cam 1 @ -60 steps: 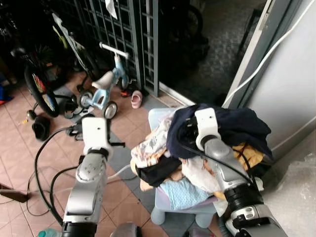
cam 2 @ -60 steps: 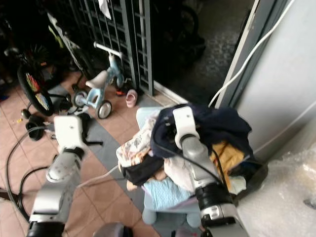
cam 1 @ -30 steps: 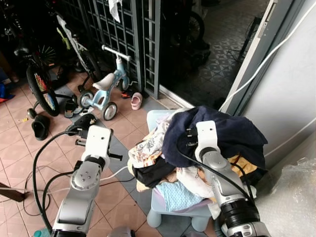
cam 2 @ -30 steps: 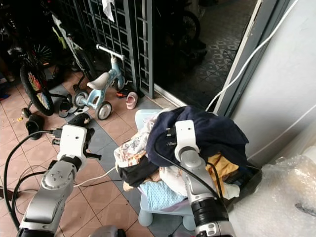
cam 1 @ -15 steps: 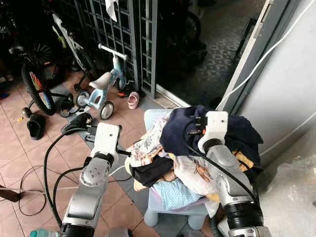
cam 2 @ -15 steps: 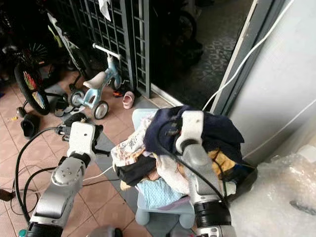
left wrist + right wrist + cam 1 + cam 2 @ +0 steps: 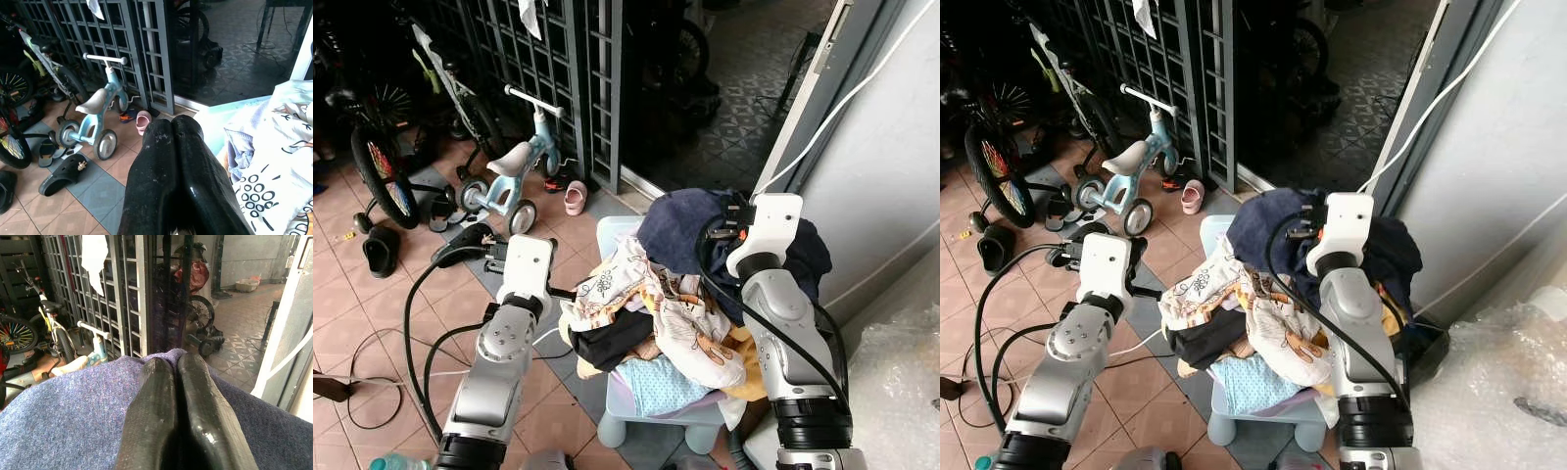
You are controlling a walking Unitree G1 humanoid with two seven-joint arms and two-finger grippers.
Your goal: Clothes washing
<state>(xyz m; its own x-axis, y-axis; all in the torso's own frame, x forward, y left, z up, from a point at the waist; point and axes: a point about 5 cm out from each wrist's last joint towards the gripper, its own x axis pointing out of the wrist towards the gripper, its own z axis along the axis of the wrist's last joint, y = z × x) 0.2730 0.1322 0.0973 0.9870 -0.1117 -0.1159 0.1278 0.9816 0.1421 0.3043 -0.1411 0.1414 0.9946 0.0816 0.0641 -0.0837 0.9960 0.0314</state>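
A navy blue garment (image 7: 680, 223) tops the heap, looking heathered blue-purple close up. Below it lie a cream cloth (image 7: 690, 328) printed with small brown and orange figures, a white cloth (image 7: 266, 183) with black rings and marks, a black piece (image 7: 607, 343), a mustard-yellow piece (image 7: 749, 362) and a pale blue dotted one (image 7: 656, 384). The stool (image 7: 636, 416) under them is light blue. Both arms are silver with black fingers (image 7: 168, 416). The floor (image 7: 352, 313) has terracotta tiles with a grey strip. The tricycle (image 7: 514, 171) is pale blue with a white seat, and the small shoe (image 7: 575, 199) is pink.
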